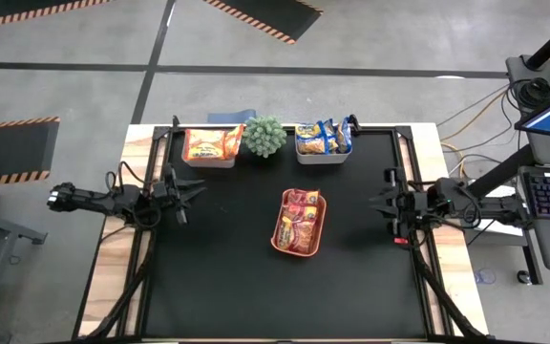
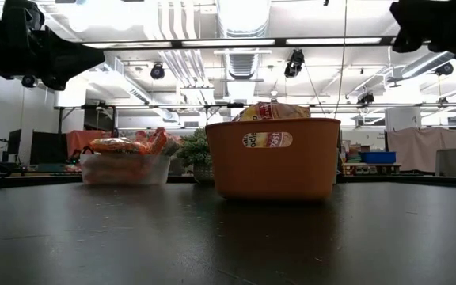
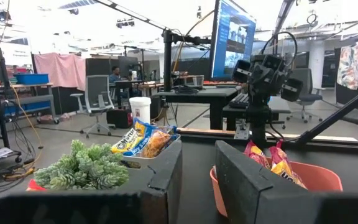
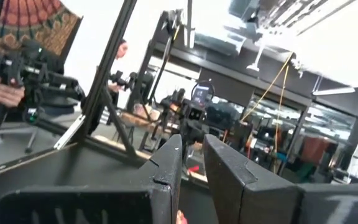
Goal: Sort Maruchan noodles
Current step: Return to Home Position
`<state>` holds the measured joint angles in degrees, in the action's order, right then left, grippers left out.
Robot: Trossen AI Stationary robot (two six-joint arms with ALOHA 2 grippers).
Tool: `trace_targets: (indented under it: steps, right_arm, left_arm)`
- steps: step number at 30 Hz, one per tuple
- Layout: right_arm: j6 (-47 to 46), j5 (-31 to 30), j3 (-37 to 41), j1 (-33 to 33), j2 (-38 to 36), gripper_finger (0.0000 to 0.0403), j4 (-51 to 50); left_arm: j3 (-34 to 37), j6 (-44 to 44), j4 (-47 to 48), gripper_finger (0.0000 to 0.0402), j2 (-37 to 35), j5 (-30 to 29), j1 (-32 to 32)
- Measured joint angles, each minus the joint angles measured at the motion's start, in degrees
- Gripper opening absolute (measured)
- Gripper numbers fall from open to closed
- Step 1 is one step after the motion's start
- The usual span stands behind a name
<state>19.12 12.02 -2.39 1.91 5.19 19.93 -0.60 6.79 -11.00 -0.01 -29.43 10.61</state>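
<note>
Overhead, the high view shows the left gripper (image 1: 201,190) above the left edge of the black table (image 1: 227,277) and the right gripper (image 1: 372,202) above its right edge. Both face inward, well apart from all containers. Orange packets (image 1: 211,144) lie in the clear bin (image 1: 208,163) at the far left of the table. Yellow-and-blue packets (image 1: 321,137) fill the grey bin (image 1: 324,158) at the far right. A green plant (image 1: 264,136) stands between the two bins. Dark red packets (image 1: 301,218) lie in the orange tray (image 1: 277,232) at the table's centre.

At table height, the low view places the tray nearest the camera, with the clear bin and the plant behind it. The tray hides the grey bin, and only the top edges of packets show above the tray's rim. Both arms hang high, at the upper corners.

Next, the left wrist view shows what the high view cannot: that gripper's fingers (image 3: 166,177) stand a narrow gap apart and hold nothing. Beyond them sit the plant, the grey bin, the tray and the right arm.

Likewise, the right wrist view shows its own fingers (image 4: 166,177) narrowly parted and empty, facing the left arm across the table. A person's hand (image 4: 5,93) shows in the room beyond.
</note>
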Motion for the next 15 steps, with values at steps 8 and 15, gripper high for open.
trace_targets:
  steps: [8, 15]
  right_arm:
    - [-3.7, 0.2, 1.6, 0.7, -5.2, 0.0059, -6.0]
    - [-8.8, 3.6, 1.6, 0.7, -5.1, 0.0059, -6.7]
  left_arm:
    - [0.0, 0.0, 0.0, 0.0077, 0.0, 0.0, 0.0]
    - [-0.5, 1.1, 0.0, 0.0077, 0.1, -0.4, 0.0]
